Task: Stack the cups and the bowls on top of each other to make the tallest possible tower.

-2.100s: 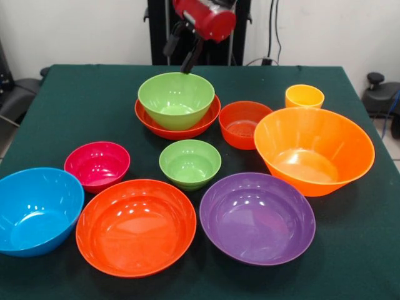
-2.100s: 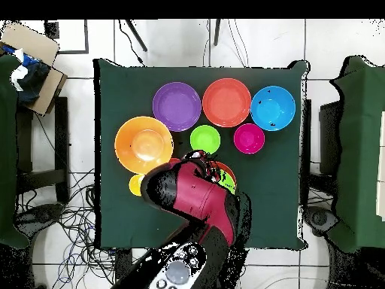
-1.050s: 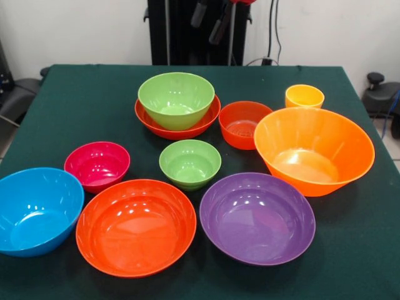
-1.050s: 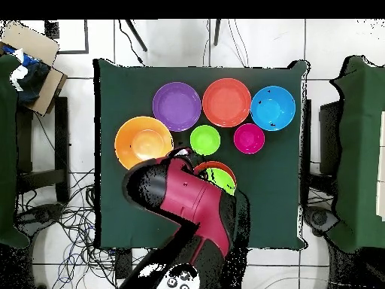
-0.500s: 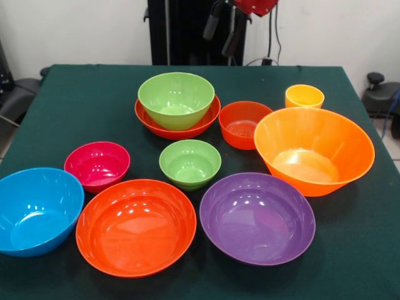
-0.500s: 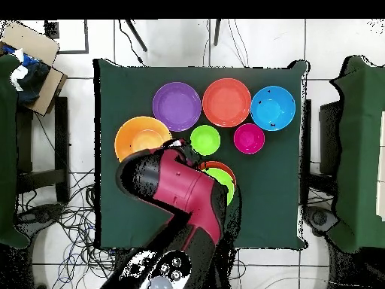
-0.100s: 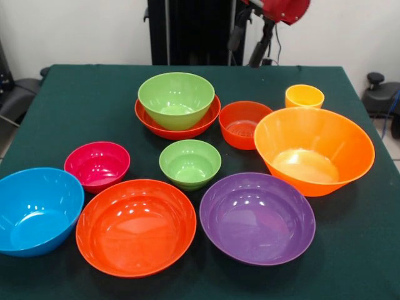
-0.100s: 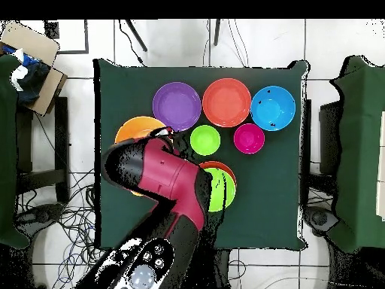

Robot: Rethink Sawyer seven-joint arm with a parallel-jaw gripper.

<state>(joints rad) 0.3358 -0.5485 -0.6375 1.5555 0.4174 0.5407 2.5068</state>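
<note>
From the front, the tower [image 7: 177, 107] is only two high, a lime green bowl [image 7: 175, 99] nested in a wide red-orange bowl [image 7: 150, 117] at 12 o'clock; the large orange bowl [image 7: 314, 150] at 3 o'clock and the yellow cup [image 7: 304, 96] wait loose, and the gripper [image 7: 252, 45], fingers spread and empty, has swung right from above the tower. Overhead, the arm [image 8: 162, 181] now covers much of the large orange bowl, where two seconds ago it hid the tower.

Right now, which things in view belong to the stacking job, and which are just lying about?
Job: yellow cup; lime bowl nested in red-orange bowl; large orange bowl; purple bowl; blue bowl.
Not job: cardboard box; floor cables.
</note>
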